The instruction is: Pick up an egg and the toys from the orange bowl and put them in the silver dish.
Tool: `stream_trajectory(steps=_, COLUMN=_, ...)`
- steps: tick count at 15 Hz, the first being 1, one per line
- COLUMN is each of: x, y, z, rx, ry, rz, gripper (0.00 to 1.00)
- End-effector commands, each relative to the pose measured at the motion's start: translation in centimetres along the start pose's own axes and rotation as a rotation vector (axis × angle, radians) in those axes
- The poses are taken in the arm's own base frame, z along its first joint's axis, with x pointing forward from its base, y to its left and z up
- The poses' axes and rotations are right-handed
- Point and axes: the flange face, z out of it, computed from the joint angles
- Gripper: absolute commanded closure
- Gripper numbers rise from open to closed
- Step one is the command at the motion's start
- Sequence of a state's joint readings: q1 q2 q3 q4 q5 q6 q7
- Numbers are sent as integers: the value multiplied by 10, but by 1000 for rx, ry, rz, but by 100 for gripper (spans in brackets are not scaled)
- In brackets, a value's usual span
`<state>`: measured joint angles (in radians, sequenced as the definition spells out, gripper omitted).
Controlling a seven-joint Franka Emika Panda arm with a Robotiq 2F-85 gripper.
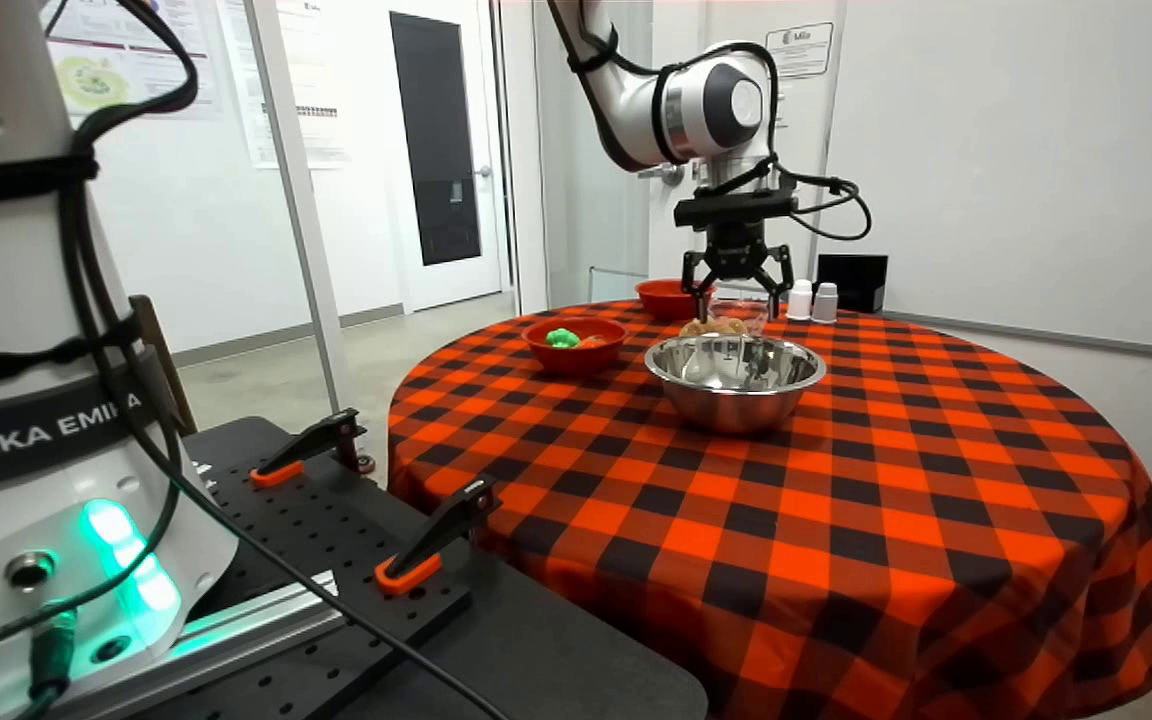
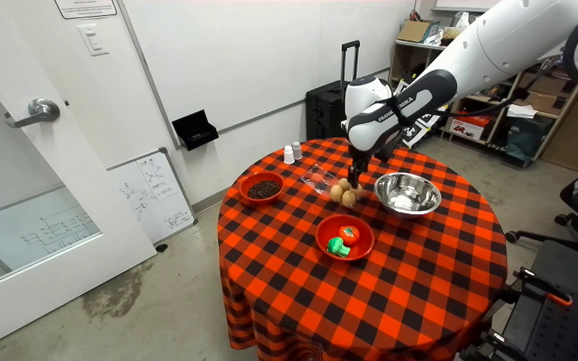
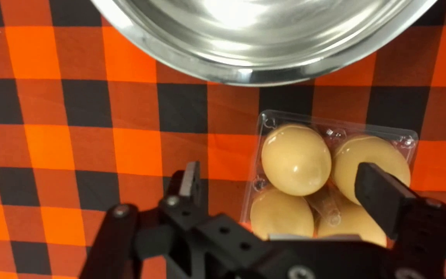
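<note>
Claw [image 1: 738, 312] pointing down, fingers [image 3: 379, 197] spread wide above a clear carton [image 3: 378, 128] of four tan eggs [image 3: 296, 159]; wrist view has one finger across an egg, cannot tell if touching. Silver dish [image 2: 407, 195] just beside the carton, upright on checked tablecloth [image 2: 419, 260]. Orange bowl [image 2: 325, 233] near both, holding a green broccoli toy [image 2: 338, 247] and a red tomato toy [image 2: 349, 234] side by side. Second orange-red bowl [image 2: 246, 185] farther off, dark bean-like bits [image 2: 264, 190] inside. Two white containers [image 2: 289, 155] stand together near the tablecloth's edge

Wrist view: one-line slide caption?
Open end effector over four eggs in a clear tray on a checked tablecloth, metal bowl cut off at top.
</note>
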<state>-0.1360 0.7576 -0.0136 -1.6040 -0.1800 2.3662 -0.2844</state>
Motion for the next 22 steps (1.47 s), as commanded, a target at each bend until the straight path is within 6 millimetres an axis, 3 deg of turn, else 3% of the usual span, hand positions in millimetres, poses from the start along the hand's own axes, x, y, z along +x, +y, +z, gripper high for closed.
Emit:
stream_trajectory(steps=1, x=7, y=1, z=-3, rx=18, ry=4, rz=-104, gripper=0)
stream_trajectory(steps=22, x=17, y=2, z=20, rx=55, ry=-41, rz=-534, gripper=2)
